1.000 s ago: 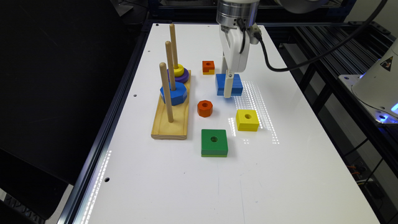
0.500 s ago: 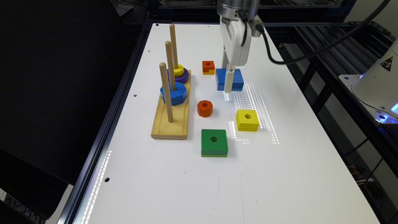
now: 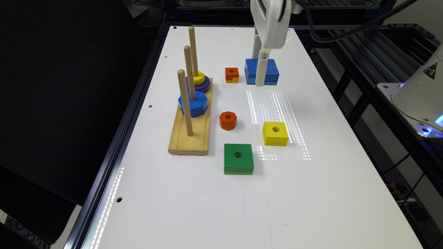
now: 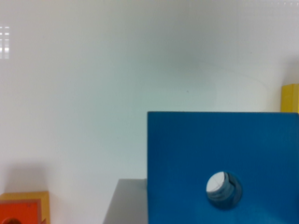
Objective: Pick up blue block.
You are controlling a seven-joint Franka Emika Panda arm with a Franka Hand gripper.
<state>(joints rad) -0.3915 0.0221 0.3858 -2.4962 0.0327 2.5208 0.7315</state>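
Observation:
The blue block [image 3: 271, 71] is a flat blue square with a round centre hole. It hangs a little above the white table at the far middle. My gripper [image 3: 259, 79] is shut on it, one white finger crossing its near face. In the wrist view the blue block [image 4: 196, 154] looms close, casting a grey shadow on the table beneath it.
A wooden peg board [image 3: 190, 138] at the exterior view's left carries a blue octagonal piece [image 3: 193, 103] and purple and yellow rings. On the table lie a small orange square [image 3: 231, 74], an orange octagon [image 3: 228, 120], a yellow block [image 3: 275, 133] and a green square [image 3: 238, 158].
The gripper has risen, and the blue block has come up off the table with it.

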